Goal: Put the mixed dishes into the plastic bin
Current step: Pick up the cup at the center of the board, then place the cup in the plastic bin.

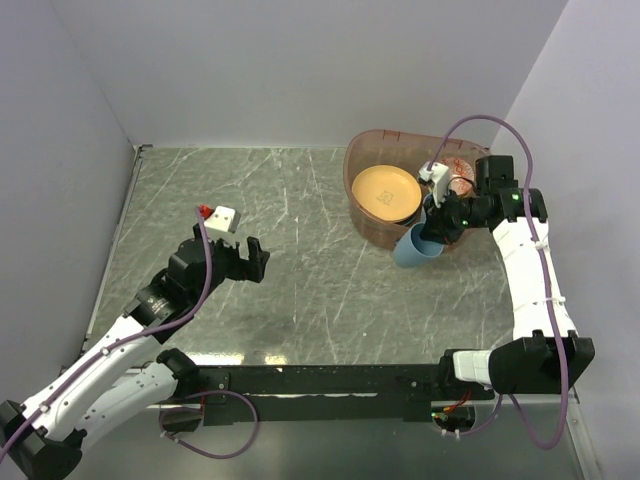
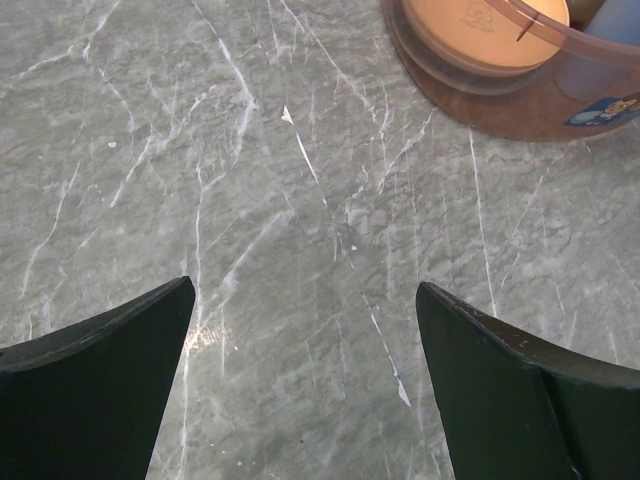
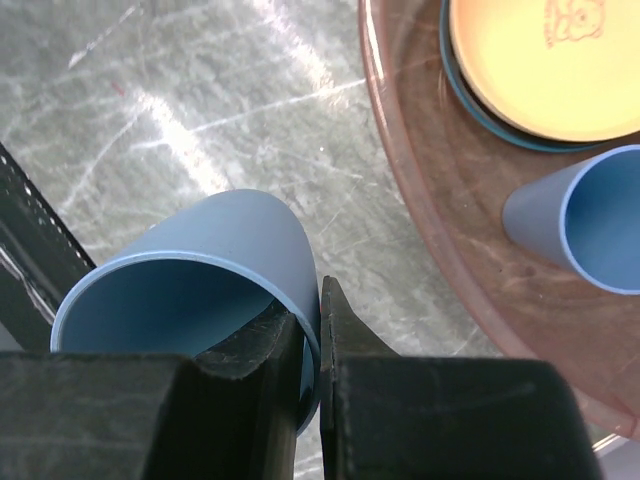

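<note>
My right gripper is shut on the rim of a light blue plastic cup, with one finger inside and one outside. The cup hangs tilted over the table just outside the front wall of the translucent pinkish-brown plastic bin. In the bin lie the yellow-orange plate, a second light blue cup and a red-patterned bowl. My left gripper is open and empty over bare table. The white plate and the cream bowl are out of view.
The yellow plate rests on something with a dark blue rim. The bin has a small front label. Grey walls close in the marbled table on three sides.
</note>
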You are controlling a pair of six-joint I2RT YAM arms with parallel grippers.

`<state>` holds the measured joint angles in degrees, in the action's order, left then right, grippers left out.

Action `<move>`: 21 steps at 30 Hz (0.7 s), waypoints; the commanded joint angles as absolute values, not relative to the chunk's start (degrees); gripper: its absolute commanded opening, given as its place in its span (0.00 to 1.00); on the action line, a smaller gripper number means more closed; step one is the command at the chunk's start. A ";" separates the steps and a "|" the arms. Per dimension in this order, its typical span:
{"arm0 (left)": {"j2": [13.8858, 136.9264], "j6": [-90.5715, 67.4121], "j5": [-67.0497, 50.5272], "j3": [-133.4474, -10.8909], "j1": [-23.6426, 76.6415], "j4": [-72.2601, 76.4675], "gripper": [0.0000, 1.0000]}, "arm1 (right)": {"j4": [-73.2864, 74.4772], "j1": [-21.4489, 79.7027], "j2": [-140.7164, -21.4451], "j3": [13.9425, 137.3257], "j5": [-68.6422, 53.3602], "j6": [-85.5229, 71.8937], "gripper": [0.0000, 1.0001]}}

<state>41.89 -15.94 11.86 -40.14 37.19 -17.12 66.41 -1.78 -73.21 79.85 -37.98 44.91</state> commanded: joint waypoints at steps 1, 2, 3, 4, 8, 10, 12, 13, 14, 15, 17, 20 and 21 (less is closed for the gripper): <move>40.87 -15.56 11.87 -41.31 37.00 -16.08 0.99 | 60.92 -1.85 -72.16 83.76 -38.85 38.86 0.00; 40.70 -15.56 11.87 -41.31 37.00 -16.08 0.99 | 60.13 -1.93 -72.07 83.85 -38.67 38.06 0.00; 40.78 -15.56 11.95 -41.31 37.00 -16.08 0.99 | 59.33 -2.11 -72.07 84.02 -38.50 37.27 0.00; 40.69 -15.47 11.95 -41.31 37.00 -16.08 0.99 | 57.76 -2.37 -71.98 84.02 -38.15 35.70 0.00; 40.69 -15.56 11.87 -41.40 37.00 -16.35 0.99 | 54.94 -3.16 -72.07 84.37 -37.36 32.79 0.00; 40.43 -15.56 11.87 -41.40 37.00 -16.26 0.99 | 53.79 -3.60 -72.42 84.81 -36.92 31.73 0.00; 40.26 -15.56 11.87 -41.40 37.00 -16.26 0.99 | 52.65 -3.95 -72.42 85.25 -36.65 30.68 0.00; 40.34 -15.47 11.87 -41.31 37.00 -16.26 0.99 | 52.12 -4.22 -72.51 85.34 -36.56 30.24 0.00; 40.34 -15.47 11.87 -41.31 37.00 -16.26 0.99 | 51.60 -4.48 -72.60 85.43 -36.21 29.89 0.00; 40.34 -15.47 11.87 -41.40 37.00 -16.43 0.99 | 50.46 -4.66 -72.60 85.60 -35.95 28.84 0.00; 40.34 -15.38 11.87 -41.40 37.09 -16.35 0.99 | 49.49 -4.83 -73.03 85.87 -34.99 28.30 0.00; 40.34 -15.38 11.95 -41.40 37.00 -16.35 0.99 | 48.25 -4.83 -74.26 86.75 -34.19 26.99 0.00; 40.34 -15.38 11.95 -41.40 37.00 -16.43 0.99 | 47.99 -4.83 -74.62 87.27 -33.93 26.20 0.00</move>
<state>41.06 -15.79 11.86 -40.14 37.19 -17.45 52.82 -4.45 -73.52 83.40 -35.16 29.61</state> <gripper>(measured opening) 0.994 0.133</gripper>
